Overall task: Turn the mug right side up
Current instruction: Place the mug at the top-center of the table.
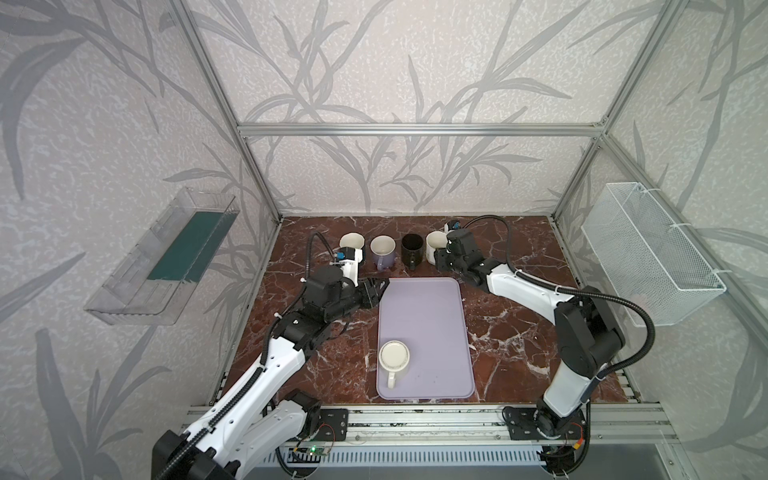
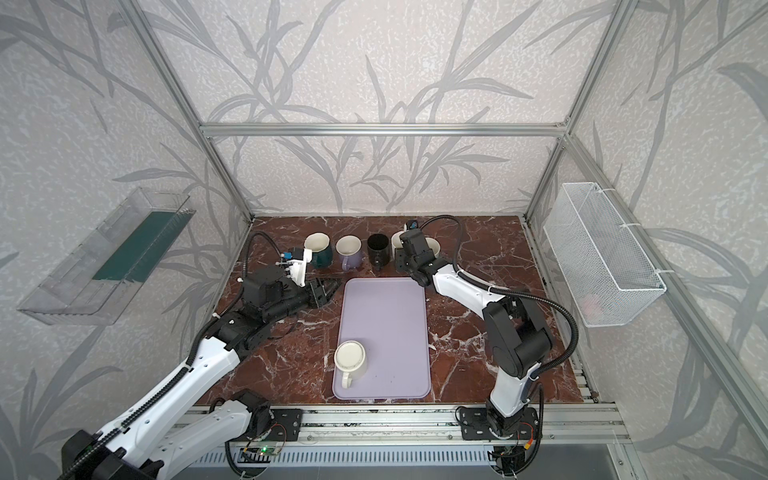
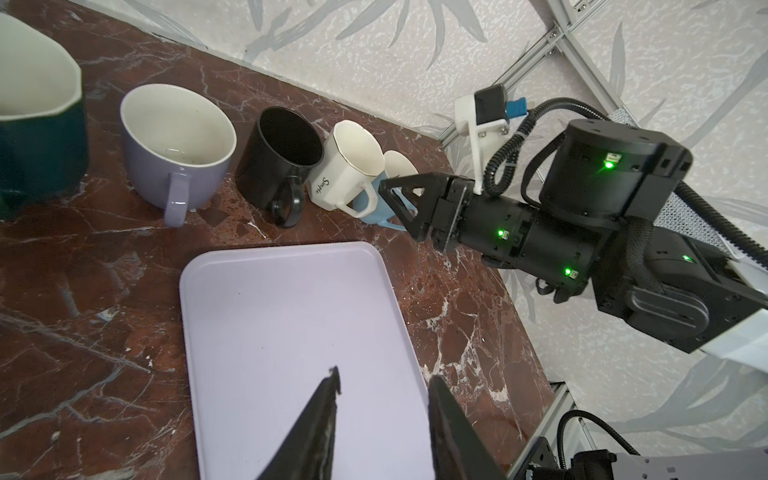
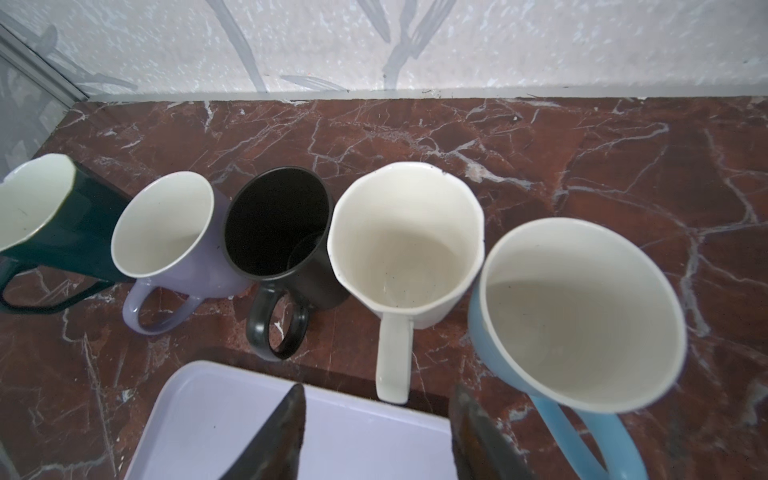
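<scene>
Black fingers point(image 3: 316, 428) of the left claw point(image 3: 384, 378) fill the foreground, parted a modest way with nothing between them, hanging over the far end of the lavender tray point(image 3: 291, 332). Over by the tray's far right corner, the right claw point(image 4: 378, 390) stands wider, empty too, close by the handle of the white mug point(image 4: 405, 241).

That mug sits in a row of five upright ones along the far side of the desk point(image 1: 519, 332): dark green mug point(image 4: 62, 224), lavender mug point(image 4: 166, 237), black mug point(image 4: 278, 232), the white one, then the light blue mug point(image 4: 582, 311), handles turned toward the tray side.

And the one that matters: the cream mug point(image 1: 394, 357) sits base up on the tray's near left corner, handle pointing at the near edge, well apart from both claws.

Underneath it all, the desk is red-brown marble with white veins. Around it stand an aluminium frame point(image 1: 415, 129) and pale wallpaper with grey leaves. On the left wall hangs a clear plastic bin point(image 1: 166, 266) with a dark green panel inside, and on the right wall a white wire basket point(image 1: 652, 249).
</scene>
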